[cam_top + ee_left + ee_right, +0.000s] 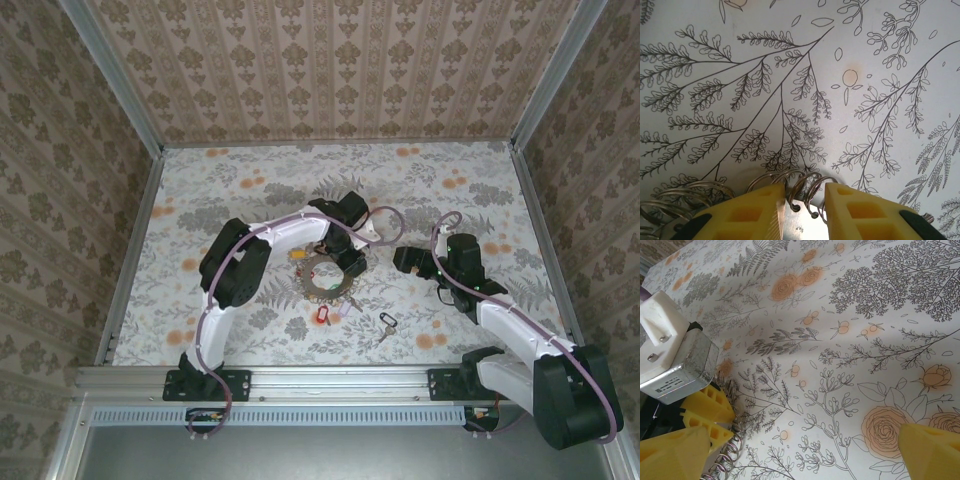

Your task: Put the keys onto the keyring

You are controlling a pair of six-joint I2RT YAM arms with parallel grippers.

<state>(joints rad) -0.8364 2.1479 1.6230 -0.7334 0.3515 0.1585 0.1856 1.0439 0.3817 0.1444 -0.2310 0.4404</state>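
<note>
The keyring [318, 280], a dark coiled ring, lies mid-table. My left gripper [347, 264] stands over its far right side. In the left wrist view its yellow fingers [755, 212] are part open over the ring's wire coils [802, 187], which cross the gap between them. A key with a red tag [322, 316] and a key with a black tag [388, 322] lie loose on the cloth in front of the ring, with a small silver key [354, 303] between them. My right gripper [402, 260] hovers just right of the ring, open and holding nothing [805, 460]. Its wrist view shows the left fingers [707, 407] and the coils [732, 450].
A floral tablecloth [250, 190] covers the table inside patterned walls. A metal rail [330, 378] runs along the near edge by the arm bases. The left arm's purple cable [385, 215] loops above the ring.
</note>
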